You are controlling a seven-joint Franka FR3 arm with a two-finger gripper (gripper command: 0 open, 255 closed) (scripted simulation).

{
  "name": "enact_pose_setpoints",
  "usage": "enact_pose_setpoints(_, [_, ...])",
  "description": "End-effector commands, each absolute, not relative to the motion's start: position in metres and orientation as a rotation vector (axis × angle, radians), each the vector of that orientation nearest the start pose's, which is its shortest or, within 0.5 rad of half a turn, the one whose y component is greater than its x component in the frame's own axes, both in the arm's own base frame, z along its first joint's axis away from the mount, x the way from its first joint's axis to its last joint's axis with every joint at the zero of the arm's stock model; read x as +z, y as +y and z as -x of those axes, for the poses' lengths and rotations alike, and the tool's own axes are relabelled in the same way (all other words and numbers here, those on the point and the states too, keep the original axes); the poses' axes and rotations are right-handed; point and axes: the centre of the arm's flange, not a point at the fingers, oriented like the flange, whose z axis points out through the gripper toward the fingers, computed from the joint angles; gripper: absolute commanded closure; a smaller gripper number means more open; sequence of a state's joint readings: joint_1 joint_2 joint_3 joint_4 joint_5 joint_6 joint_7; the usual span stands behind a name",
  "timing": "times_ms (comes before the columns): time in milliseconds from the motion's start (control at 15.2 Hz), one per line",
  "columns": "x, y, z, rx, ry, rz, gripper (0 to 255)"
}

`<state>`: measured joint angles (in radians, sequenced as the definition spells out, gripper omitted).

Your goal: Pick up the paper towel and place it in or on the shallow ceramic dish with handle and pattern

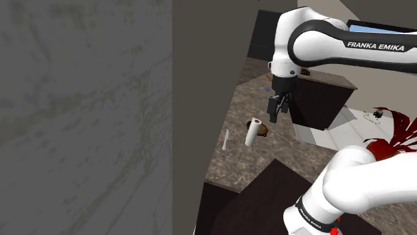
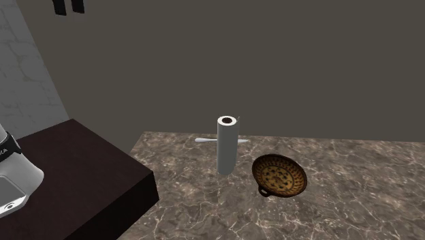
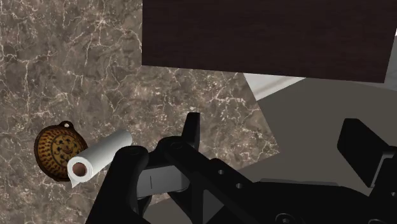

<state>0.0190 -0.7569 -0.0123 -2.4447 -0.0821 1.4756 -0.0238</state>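
Fingers of my gripper [image 3: 277, 137] stand apart and empty, up above the patterned dish [image 3: 54, 147] and well apart from it. The paper towel [image 3: 102, 156] stands upright on the marbled counter [image 3: 76, 57] just beside the patterned dish, so if I come down off-centre, one finger could clip the roll's top and topple it. Once lifted, the roll looks about as long as the dish is wide, so I judge that released crooked it may roll off the rim.
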Motion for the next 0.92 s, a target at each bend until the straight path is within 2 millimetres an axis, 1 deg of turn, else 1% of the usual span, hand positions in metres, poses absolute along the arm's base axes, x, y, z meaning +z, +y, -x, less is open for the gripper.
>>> enact_pose_setpoints(0, [0.534, -0.008, -0.298, 0.341, -0.057, 3.195, 0])
enact_pose_setpoints(858, [0.431, -0.114, -0.378, 0.333, -0.032, 3.233, 0])
